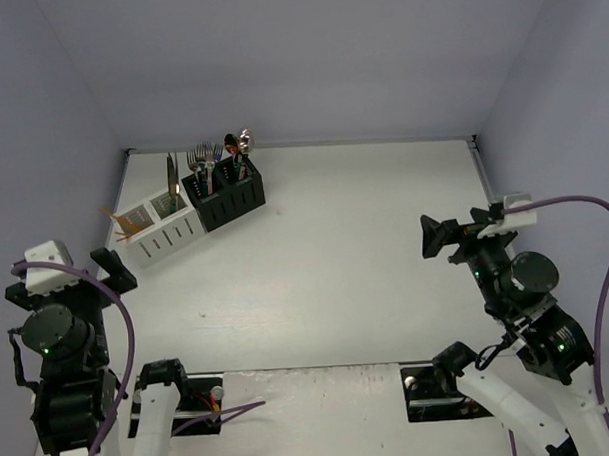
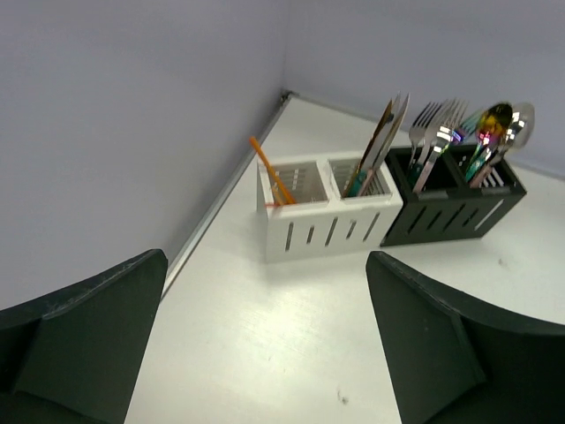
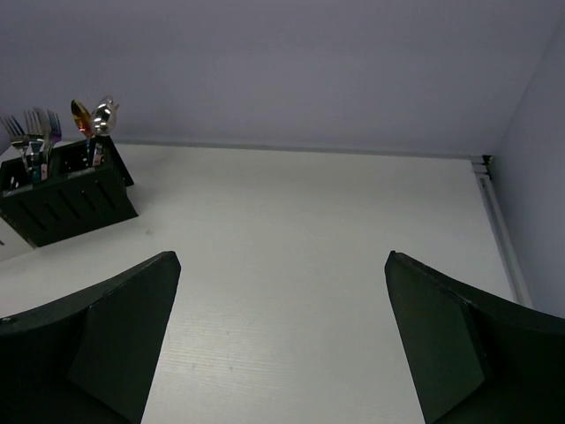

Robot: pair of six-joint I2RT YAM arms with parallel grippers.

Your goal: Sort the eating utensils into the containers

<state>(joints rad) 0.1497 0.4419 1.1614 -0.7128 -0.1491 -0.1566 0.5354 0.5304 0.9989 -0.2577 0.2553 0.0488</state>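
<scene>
The white container (image 1: 163, 231) and the black container (image 1: 226, 199) stand side by side at the back left of the table. Orange sticks (image 2: 269, 177) and knives (image 2: 384, 137) stand in the white container (image 2: 327, 225). Forks (image 2: 437, 124) and spoons (image 2: 503, 124) stand in the black container (image 2: 455, 212). My left gripper (image 2: 265, 258) hovers open and empty over bare table, a short way in front of the white container. My right gripper (image 3: 282, 256) is open and empty at the right side of the table, far from the black container (image 3: 66, 208).
The table is walled on three sides, with a metal rail (image 1: 302, 144) along the back edge. The left wall runs close beside the white container. Both arm bases and a purple cable (image 1: 123, 334) sit at the near edge.
</scene>
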